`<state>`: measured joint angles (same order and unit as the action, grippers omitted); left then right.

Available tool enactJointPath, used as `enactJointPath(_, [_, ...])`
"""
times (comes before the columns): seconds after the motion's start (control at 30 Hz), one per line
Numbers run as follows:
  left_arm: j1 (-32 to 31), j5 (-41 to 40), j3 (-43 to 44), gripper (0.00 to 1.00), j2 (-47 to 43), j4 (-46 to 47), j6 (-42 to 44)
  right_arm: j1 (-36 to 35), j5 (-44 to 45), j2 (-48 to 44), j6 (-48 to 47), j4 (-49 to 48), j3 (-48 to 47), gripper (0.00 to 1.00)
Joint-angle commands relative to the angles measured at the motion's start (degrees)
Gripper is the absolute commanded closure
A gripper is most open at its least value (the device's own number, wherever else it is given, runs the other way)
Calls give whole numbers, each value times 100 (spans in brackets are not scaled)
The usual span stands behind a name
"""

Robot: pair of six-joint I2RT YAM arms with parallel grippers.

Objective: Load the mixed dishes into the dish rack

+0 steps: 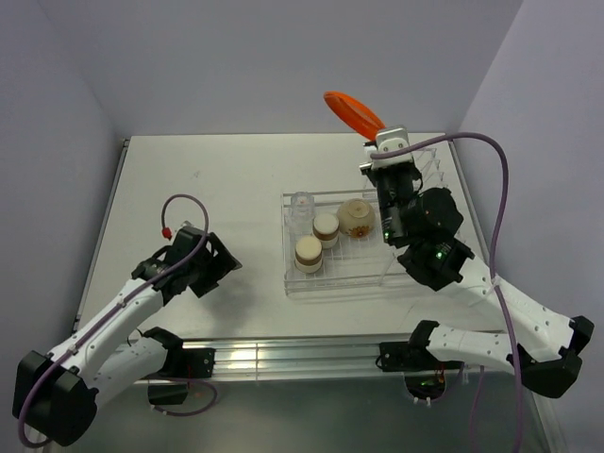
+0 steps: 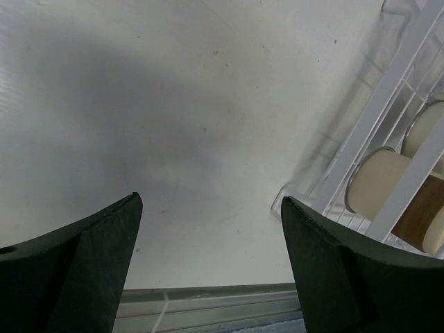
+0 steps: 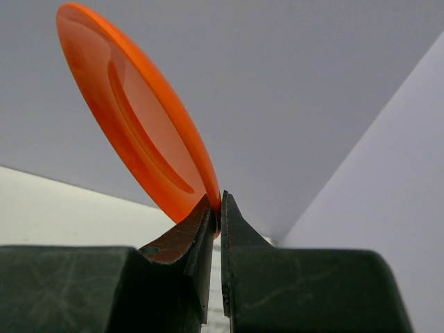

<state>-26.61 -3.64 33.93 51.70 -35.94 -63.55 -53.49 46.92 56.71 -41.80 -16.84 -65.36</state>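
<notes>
The right gripper [image 3: 220, 202] is clenched on the rim of the plate [image 3: 139, 132], a glossy orange-red disc tilted in the air above the rack's [image 1: 286, 247] far right corner. The rack is clear and hard to trace, and the right arm partly hides it. In its basket sit two cups [image 1: 326, 226], a bowl [image 1: 358, 217] and a faint glass [image 1: 302, 205]. The left gripper [image 2: 210, 201] gapes, released, left of the rack.

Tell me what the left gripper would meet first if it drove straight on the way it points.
Probably the bare table: the left gripper aims just left of the dish rack, though depth is unclear.
</notes>
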Motion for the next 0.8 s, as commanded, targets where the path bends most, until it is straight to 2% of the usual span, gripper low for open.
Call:
enactJointPath(0.0, [7,416,43,12,226,544,299,637,-1137,-169,-636,-100,-310,100])
enactJointPath(0.13, [7,670,26,13,428,694,448,1262,-2080,-143,-1101,488,-415,100])
enactJointPath(0.23, [7,847,-53,13,542,922,492,1780,-2685,41,-1426,1321,-836,100])
enactJointPath(0.27, [-2,934,-62,14,612,957,510,1903,-2740,155,-1532,2037,-1064,100])
enactJointPath(0.4, [7,1084,-54,14,814,1133,607,2352,-2960,648,-1884,3376,-2118,100])
enactJointPath(0.63, [-2,1330,-89,14,1228,1467,756,3107,-3873,824,-2525,4943,-2955,100])
enactJointPath(0.77, [-11,1357,-97,15,1412,1520,853,3853,-4515,938,-2684,5515,-3271,100])
